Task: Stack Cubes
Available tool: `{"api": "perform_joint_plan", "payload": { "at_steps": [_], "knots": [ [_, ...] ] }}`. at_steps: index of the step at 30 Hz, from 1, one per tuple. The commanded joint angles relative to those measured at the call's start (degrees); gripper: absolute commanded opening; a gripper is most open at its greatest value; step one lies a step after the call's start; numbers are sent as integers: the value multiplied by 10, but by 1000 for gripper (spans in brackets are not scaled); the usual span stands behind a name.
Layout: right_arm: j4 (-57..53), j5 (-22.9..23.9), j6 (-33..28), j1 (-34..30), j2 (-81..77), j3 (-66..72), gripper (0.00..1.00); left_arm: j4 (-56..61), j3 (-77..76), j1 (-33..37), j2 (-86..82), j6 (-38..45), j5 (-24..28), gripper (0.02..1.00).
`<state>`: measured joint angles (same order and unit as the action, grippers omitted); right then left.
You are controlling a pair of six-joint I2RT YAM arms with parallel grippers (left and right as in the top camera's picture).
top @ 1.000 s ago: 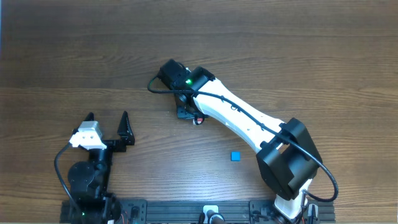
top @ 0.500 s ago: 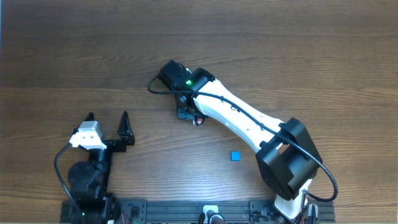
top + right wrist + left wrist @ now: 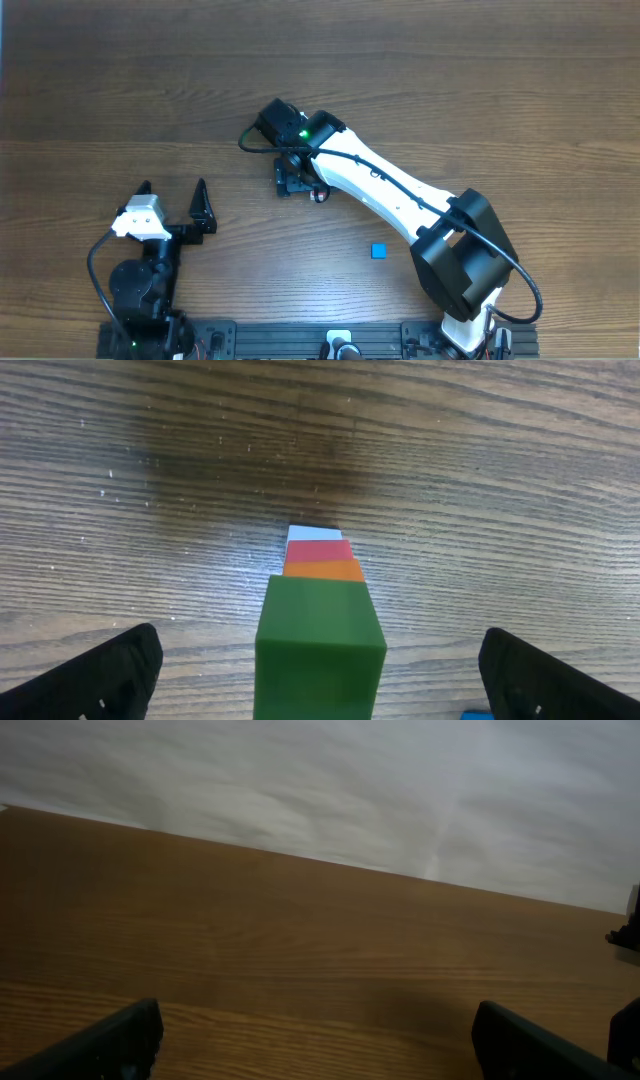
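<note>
Right gripper point(image 3: 322, 678) sits near table centre, directly above a stack of four cubes. Jaws spread wide: the two fingers point(image 3: 100, 672) stand far out on either side of the stack with wood visible between each finger and the cubes, so the pincer holds nothing and touches nothing. Stack order, top down: green cube point(image 3: 320, 640), orange cube point(image 3: 322, 571), red cube point(image 3: 318, 551), pale cube point(image 3: 313, 533) on the table point(image 3: 480, 90). The lower three show only as thin edges past the green one; the column looks roughly aligned. In the top view the arm's wrist hides most of the stack. A lone blue cube point(image 3: 378, 251) lies flat on the wood at about 4 o'clock from the stack, well apart from it. Left gripper point(image 3: 172, 195) sits at about 9 o'clock from the stack, far off, jaws also wide apart, empty, bare wood between them.
</note>
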<state>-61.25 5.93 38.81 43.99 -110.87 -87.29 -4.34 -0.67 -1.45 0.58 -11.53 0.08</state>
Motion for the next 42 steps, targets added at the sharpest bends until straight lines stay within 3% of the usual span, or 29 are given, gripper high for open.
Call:
{"api": "perform_joint_plan", "payload": {
  "at_steps": [1,14,21,28,42],
  "knots": [
    [-1,-5,1,5,3,3,993,0,3,3,-4,8,6,1000],
    [-99,-1,-5,38,124,34,991,0,3,3,-4,8,5,1000],
    [-47,-5,43,48,187,177,991,0,3,3,-4,8,6,1000],
    [92,-49,55,39,277,372,991,0,3,3,-4,8,6,1000],
    [124,-47,90,-4,277,440,993,0,3,3,-4,8,5,1000]
  ]
}}
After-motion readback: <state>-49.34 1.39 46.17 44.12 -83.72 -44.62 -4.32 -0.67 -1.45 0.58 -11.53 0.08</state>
